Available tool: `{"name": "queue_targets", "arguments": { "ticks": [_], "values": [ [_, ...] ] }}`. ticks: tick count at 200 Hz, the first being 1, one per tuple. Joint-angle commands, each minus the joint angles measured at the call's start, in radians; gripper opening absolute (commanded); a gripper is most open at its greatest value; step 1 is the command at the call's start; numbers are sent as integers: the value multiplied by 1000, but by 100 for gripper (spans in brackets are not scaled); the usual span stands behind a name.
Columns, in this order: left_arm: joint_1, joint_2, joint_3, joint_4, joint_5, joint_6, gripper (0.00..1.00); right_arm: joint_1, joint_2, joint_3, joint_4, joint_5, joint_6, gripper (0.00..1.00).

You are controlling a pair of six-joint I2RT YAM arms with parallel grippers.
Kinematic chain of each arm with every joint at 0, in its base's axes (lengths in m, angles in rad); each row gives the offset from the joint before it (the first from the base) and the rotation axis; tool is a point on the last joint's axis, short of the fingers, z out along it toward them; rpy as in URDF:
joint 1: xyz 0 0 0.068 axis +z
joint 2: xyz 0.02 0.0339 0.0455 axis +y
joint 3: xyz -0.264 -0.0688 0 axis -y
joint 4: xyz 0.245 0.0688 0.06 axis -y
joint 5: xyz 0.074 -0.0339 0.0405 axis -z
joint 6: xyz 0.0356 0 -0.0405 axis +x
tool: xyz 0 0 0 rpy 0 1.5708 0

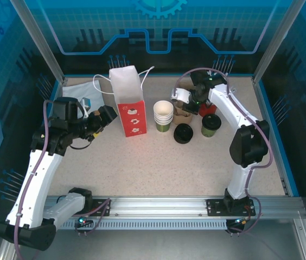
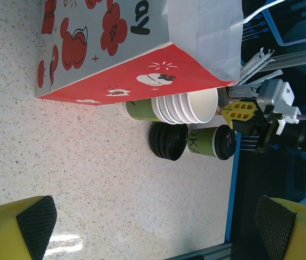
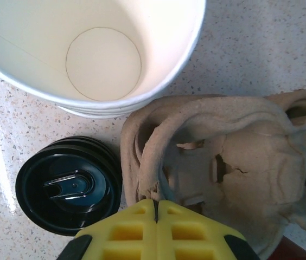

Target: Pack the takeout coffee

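The takeout coffee is a green paper cup with a black lid, standing right of centre; it also shows in the left wrist view. Just left of it is a stack of black lids. My right gripper is shut, its yellow fingers pinching the near edge of the brown cardboard cup carrier. My left gripper hangs wide open over bare table left of the bag, holding nothing.
A red and white paper bag stands upright at centre left. A stack of open cups, white above and green below, stands between bag and carrier. White plastic wrapping lies at the back left.
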Motion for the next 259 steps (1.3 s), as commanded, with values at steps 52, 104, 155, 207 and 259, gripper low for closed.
{"name": "queue_targets", "arguments": {
  "ticks": [52,104,155,207,259],
  "values": [
    [12,-14,-10,74,163,-82,98,-10,-170,-6,23,-29,2,0],
    [-4,-10,-29,182,272,-231,93,6,-280,-61,65,-20,15,0],
    [-149,43,-39,288,253,-350,93,48,-427,-176,108,48,28,0],
    [-261,80,-48,444,153,-558,91,124,-650,-374,200,120,48,0],
    [-378,199,-7,515,103,-790,91,215,-823,-514,269,190,54,0]
  ]
}}
